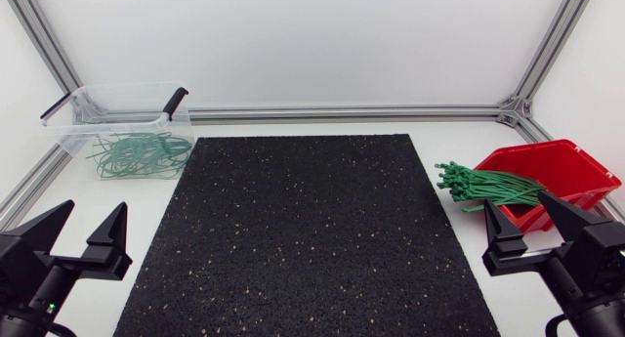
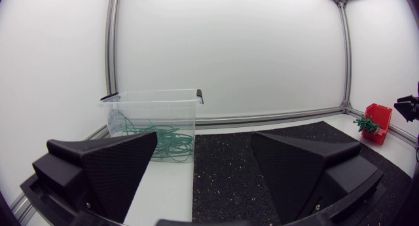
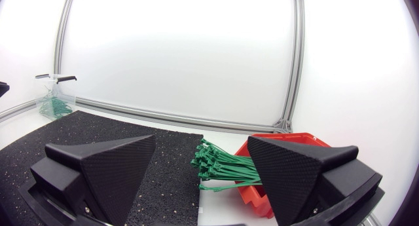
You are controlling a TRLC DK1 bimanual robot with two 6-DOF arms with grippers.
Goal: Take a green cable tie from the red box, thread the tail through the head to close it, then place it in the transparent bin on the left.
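Our left end effector [image 1: 95,222] sits at 8 o'clock on the bench [image 1: 449,142], released and holding nothing. Our right end effector [image 1: 515,208], at 4 o'clock, is spread wide and just as empty. The green cable ties [image 1: 488,186] lie bundled in the red box [image 1: 576,161] at 3 o'clock, with their heads spilling over its rim toward the black mat [image 1: 303,230]. The transparent bin [image 1: 73,117] stands at 10 o'clock, with looped ties [image 1: 142,153] inside it.
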